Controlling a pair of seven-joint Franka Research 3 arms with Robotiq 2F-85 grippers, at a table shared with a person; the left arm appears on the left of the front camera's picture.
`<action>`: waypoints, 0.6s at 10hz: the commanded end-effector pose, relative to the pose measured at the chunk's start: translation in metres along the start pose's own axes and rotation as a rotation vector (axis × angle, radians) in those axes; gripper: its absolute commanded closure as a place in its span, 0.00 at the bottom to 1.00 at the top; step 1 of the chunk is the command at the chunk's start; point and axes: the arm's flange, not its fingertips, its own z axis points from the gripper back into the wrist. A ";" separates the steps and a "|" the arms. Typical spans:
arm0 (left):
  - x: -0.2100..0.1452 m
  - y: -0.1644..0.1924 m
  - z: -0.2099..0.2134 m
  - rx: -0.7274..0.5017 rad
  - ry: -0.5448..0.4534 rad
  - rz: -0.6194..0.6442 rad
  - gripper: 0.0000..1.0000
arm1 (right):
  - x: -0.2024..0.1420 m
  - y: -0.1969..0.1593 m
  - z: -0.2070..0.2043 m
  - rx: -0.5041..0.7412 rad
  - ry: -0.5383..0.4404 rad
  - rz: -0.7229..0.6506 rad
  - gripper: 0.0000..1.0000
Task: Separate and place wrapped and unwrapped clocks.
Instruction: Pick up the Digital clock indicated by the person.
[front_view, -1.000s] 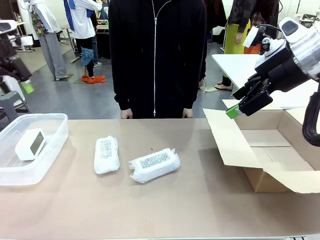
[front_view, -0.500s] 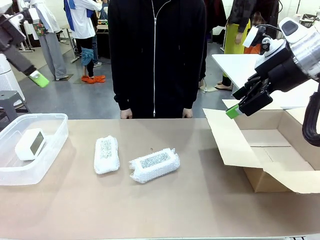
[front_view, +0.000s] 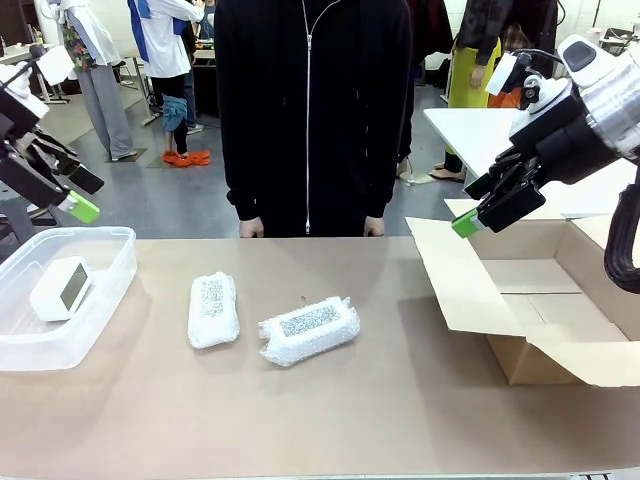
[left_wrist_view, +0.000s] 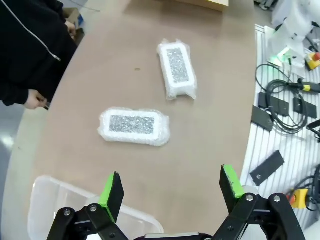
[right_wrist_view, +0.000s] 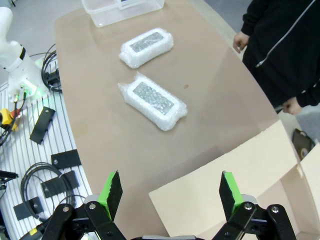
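Two wrapped clocks lie mid-table, one bubble-wrap bundle (front_view: 213, 308) lengthwise and the other (front_view: 309, 329) slanted to its right. The unwrapped clock (front_view: 62, 288), white with a dark screen, rests inside a clear plastic bin (front_view: 112, 283) at the left. My left gripper (front_view: 80, 195) hangs open above the bin's far side, holding nothing. My right gripper (front_view: 472, 205) hovers open and empty over the cardboard box's raised flap (front_view: 455, 275). The left wrist view looks down past the left gripper (left_wrist_view: 172, 187) at both bundles (left_wrist_view: 134, 126) (left_wrist_view: 177, 68). Beyond the right gripper (right_wrist_view: 170, 190) lie the same bundles (right_wrist_view: 152, 100) (right_wrist_view: 146, 46).
An open cardboard box (front_view: 560, 300) stands at the right with its flaps spread. A person in a black zip jacket stands at the far edge, hands (front_view: 253, 228) at the table rim. Bare brown tabletop lies around the bundles. Cables and black plates lie off the near edge (left_wrist_view: 280, 107).
My left gripper has swung in from the upper left, toward the bin. The right arm, the bundles and the bare clock have stayed put.
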 end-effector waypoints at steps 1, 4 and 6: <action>-0.005 -0.010 -0.008 0.048 -0.001 -0.021 0.00 | 0.000 0.000 -0.001 0.030 -0.022 0.001 0.00; -0.003 -0.008 -0.002 0.040 -0.005 -0.013 0.00 | 0.000 0.000 -0.001 0.030 -0.022 0.001 0.00; -0.003 -0.008 -0.002 0.040 -0.005 -0.013 0.00 | 0.000 0.000 -0.001 0.030 -0.022 0.001 0.00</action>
